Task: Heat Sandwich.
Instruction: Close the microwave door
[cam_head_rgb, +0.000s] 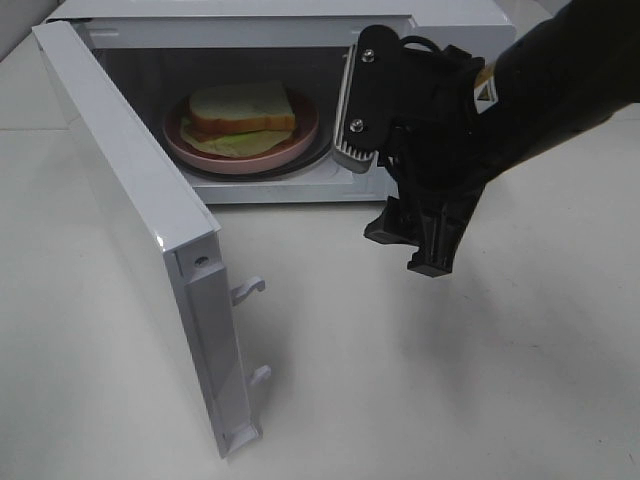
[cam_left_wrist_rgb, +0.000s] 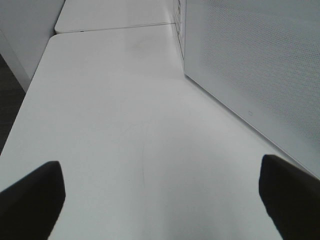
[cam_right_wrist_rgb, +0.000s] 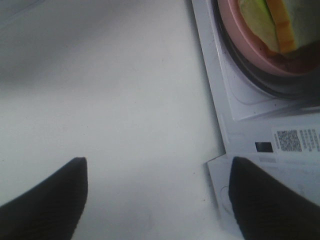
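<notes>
so: sandwich (cam_head_rgb: 243, 112) in, door (cam_head_rgb: 130, 230) open. my right hand (cam_head_rgb: 408, 248), apart, empty, hangs in door's swing path; reckon they clash. left hand (cam_left_wrist_rgb: 160, 200) apart too.

The sandwich (cam_head_rgb: 243, 110) is 2 slices of white bread with pale crusts. A green leaf and a yellow layer of filling stick out below its front edge. It is whole and lies flat with the top slice level. It sits inside the microwave (cam_head_rgb: 290, 190), whose door stands open. There it rests on a round pink plate (cam_head_rgb: 300, 140) in the middle of the cavity, slightly toward the hinge side of the microwave.
</notes>
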